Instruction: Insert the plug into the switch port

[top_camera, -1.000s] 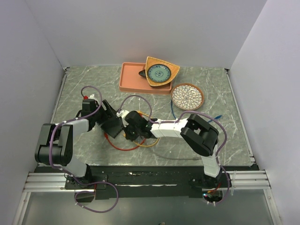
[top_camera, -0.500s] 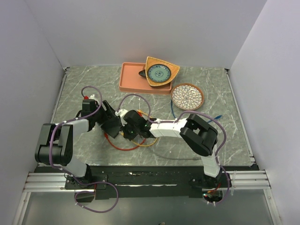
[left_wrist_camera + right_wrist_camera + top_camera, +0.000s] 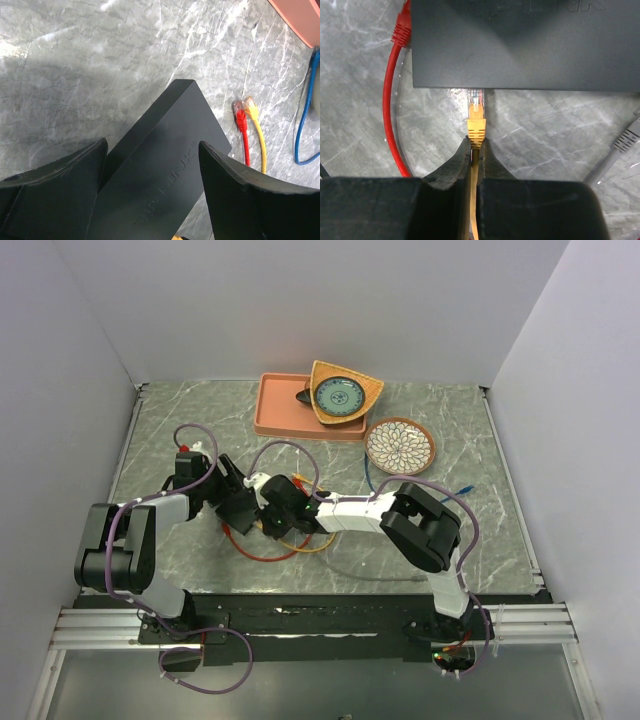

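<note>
The switch (image 3: 165, 150) is a flat matte-black box lying on the marble table. It sits between the two fingers of my left gripper (image 3: 152, 145), which is closed on its sides. In the right wrist view the switch (image 3: 520, 45) fills the top of the frame. My right gripper (image 3: 476, 142) is shut on the yellow cable just behind the yellow plug (image 3: 476, 117). The plug's clear tip reaches the switch's near edge; I cannot see the sockets. In the top view both grippers meet at the switch (image 3: 243, 502).
A red cable (image 3: 390, 100) curves left of the plug and a grey cable (image 3: 620, 145) lies to the right. Loose red (image 3: 241, 117) and yellow (image 3: 250, 106) plugs and a blue cable (image 3: 305, 125) lie beyond the switch. A salmon tray (image 3: 275, 410), a bowl (image 3: 340, 395) and a patterned plate (image 3: 400, 445) stand at the back.
My right gripper has moved a little to the left with the yellow plug, closer to the switch. The left gripper has stayed on the switch.
</note>
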`<state>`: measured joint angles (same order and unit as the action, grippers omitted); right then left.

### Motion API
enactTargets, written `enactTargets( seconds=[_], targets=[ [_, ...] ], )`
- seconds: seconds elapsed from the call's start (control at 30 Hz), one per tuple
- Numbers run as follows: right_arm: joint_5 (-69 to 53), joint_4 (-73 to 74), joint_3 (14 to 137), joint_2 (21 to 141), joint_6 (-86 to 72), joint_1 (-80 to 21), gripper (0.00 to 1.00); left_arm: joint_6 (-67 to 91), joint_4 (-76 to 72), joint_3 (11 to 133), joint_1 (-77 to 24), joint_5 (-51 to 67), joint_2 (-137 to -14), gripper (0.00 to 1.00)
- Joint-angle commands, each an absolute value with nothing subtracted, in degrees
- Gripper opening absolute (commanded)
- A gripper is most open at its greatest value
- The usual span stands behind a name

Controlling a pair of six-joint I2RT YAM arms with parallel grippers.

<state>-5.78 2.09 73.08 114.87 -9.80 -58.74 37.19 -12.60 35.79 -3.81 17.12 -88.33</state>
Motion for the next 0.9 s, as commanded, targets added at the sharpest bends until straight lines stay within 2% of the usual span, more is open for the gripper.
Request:
enactTargets(
  seconds=[0.0,0.7,0.87],
  targets=[
    [-2.2,1.0,75.9,115.8,-11.1,-59.2,0.00,38.2,-10.8,34.8,-4.0,19.9,-87.6,0.80],
    [5.7,2.0,80.1,117.6,-11.5,-60.6,0.00,38.4,-8.7,34.0,-4.0,21.4,-85.9,0.79],
    [9.1,2.2,81.1,117.7,-7.2,-62.3,0.00,38.1,-8.3,34.1,-4.0,21.3,-85.8,0.79]
  ],
)
